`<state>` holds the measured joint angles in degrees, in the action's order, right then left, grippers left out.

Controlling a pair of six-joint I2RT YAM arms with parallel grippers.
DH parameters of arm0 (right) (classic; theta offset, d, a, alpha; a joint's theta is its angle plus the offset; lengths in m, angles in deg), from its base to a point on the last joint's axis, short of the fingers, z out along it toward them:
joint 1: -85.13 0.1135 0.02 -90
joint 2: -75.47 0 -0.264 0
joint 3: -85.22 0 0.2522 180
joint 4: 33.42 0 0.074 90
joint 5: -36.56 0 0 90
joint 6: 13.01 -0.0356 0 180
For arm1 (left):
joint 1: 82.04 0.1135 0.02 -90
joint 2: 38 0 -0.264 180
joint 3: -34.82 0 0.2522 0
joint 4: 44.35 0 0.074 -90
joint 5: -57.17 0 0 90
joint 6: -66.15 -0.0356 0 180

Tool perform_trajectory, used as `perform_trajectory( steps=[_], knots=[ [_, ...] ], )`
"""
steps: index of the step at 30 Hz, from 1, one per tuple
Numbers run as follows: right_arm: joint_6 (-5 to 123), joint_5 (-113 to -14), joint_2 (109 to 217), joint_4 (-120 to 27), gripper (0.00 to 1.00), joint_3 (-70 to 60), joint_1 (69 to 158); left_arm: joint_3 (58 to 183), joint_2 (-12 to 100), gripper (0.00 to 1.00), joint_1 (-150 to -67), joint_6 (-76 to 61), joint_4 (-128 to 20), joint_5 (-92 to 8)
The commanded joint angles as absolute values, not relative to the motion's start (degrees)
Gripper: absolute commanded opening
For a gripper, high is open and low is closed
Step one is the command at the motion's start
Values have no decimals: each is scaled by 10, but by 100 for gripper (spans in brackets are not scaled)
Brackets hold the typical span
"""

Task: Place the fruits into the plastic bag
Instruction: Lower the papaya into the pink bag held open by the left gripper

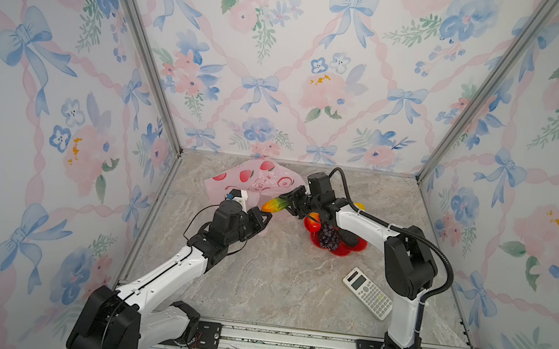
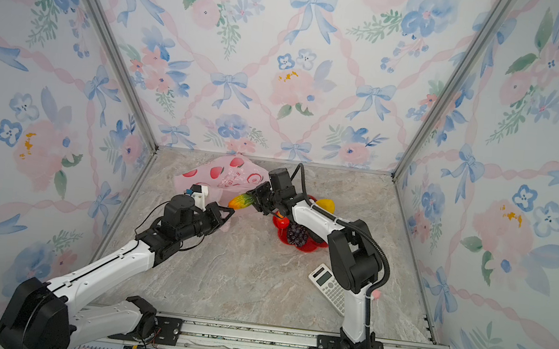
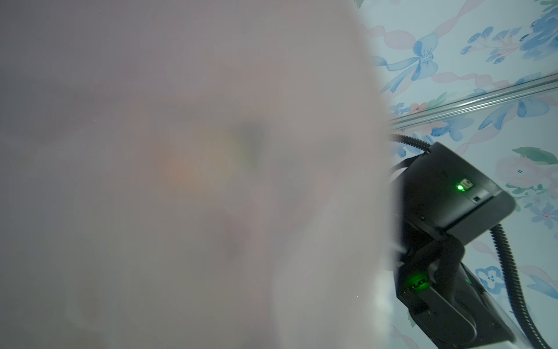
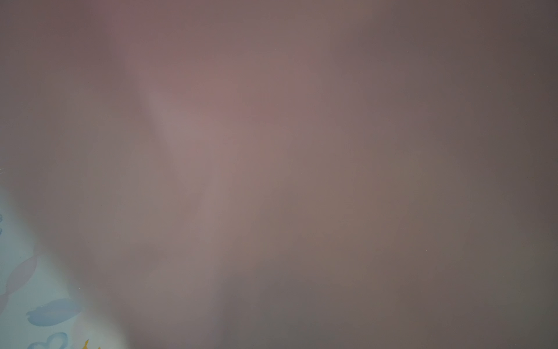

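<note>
The pale-pink plastic bag [image 1: 252, 179] [image 2: 224, 176], printed with red peaches, lies crumpled at the back left. My left gripper [image 1: 265, 216] [image 2: 228, 214] is shut on its near edge. My right gripper [image 1: 285, 203] [image 2: 254, 199] is shut on an orange-to-green fruit [image 1: 275, 205] [image 2: 242, 202] and holds it level at the bag's edge, just beyond the left fingertips. On the red plate [image 1: 342, 250] remain purple grapes [image 1: 328, 234], a red-yellow mango [image 1: 314, 220], a dark avocado [image 1: 349, 239] and a yellow lemon [image 1: 359, 205]. Blurred pink bag film [image 3: 181, 181] [image 4: 271, 151] covers both wrist views and hides the jaws.
A white calculator [image 1: 367, 298] lies on the marble floor at the front right, beside the right arm's base. Floral walls close in the back and both sides. In the left wrist view the right arm's black housing [image 3: 447, 196] shows past the film.
</note>
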<state>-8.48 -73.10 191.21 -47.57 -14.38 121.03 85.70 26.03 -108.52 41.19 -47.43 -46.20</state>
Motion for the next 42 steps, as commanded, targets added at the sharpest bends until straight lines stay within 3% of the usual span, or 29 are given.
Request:
perform_trajectory(
  steps=[1, 22, 35, 42],
  knots=[
    [-118, -728, 1932, -438, 9, -163, 1223, 872, 267, 0, -1090, 415, -464, -468],
    [-157, -534, 1820, -428, 8, -36, 1271, 889, 291, 0, -1095, 422, -460, -479],
    [-208, -570, 1831, -403, 5, -6, 1301, 897, 291, 0, -1094, 414, -460, -498],
    [-203, -583, 1917, -401, 3, -120, 1290, 880, 272, 0, -1107, 415, -461, -507]
  ],
)
